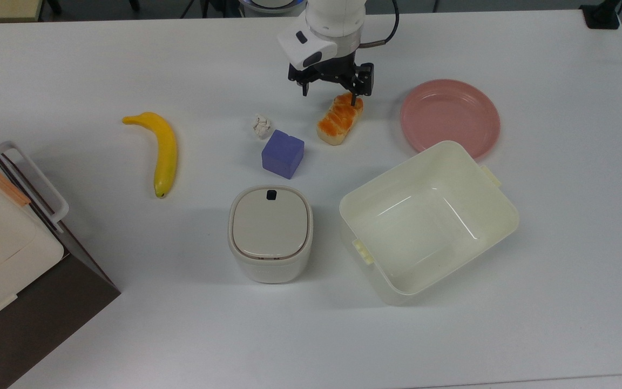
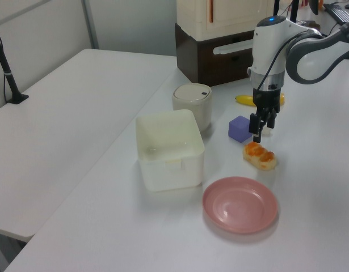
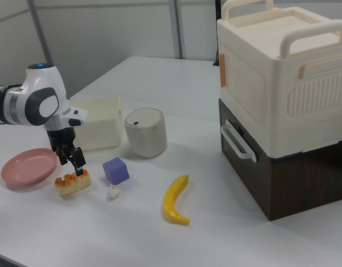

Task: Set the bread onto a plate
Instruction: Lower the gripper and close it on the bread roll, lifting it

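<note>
In the upper middle of the top view, the gripper [image 1: 329,92] points down with its fingers spread apart, holding nothing, one fingertip at the upper end of the bread [image 1: 339,119]. The bread lies flat on the white table [image 1: 559,243], just below the gripper, its ridged orange top up. To the top view's right of the bread, apart from it, sits the pink plate [image 1: 450,117], bare, with the cream tub [image 1: 428,220] touching or just overlapping its lower edge. To the top view's left of the bread stand a purple cube [image 1: 283,154] and a small white crumpled lump [image 1: 261,125]; farther left lies the banana [image 1: 159,151].
</note>
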`<control>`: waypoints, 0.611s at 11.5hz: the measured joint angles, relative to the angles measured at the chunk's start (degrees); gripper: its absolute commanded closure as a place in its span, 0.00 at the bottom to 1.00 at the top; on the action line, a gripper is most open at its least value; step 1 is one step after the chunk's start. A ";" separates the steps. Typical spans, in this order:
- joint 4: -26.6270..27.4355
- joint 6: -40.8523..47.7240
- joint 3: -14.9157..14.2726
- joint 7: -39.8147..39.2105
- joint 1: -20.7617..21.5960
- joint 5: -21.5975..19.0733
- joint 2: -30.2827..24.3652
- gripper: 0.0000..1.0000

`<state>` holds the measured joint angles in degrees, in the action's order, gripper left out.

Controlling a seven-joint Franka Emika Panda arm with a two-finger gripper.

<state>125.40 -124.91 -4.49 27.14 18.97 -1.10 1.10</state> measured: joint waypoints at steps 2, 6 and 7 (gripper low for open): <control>0.01 0.00 0.00 0.11 0.00 0.04 0.65 0.00; 0.05 -4.10 1.65 0.21 -0.12 0.69 5.07 0.20; 0.06 -4.79 1.89 0.25 -0.08 0.69 6.47 0.40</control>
<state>125.46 -129.69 -2.60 27.38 18.89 -0.41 7.57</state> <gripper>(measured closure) 0.026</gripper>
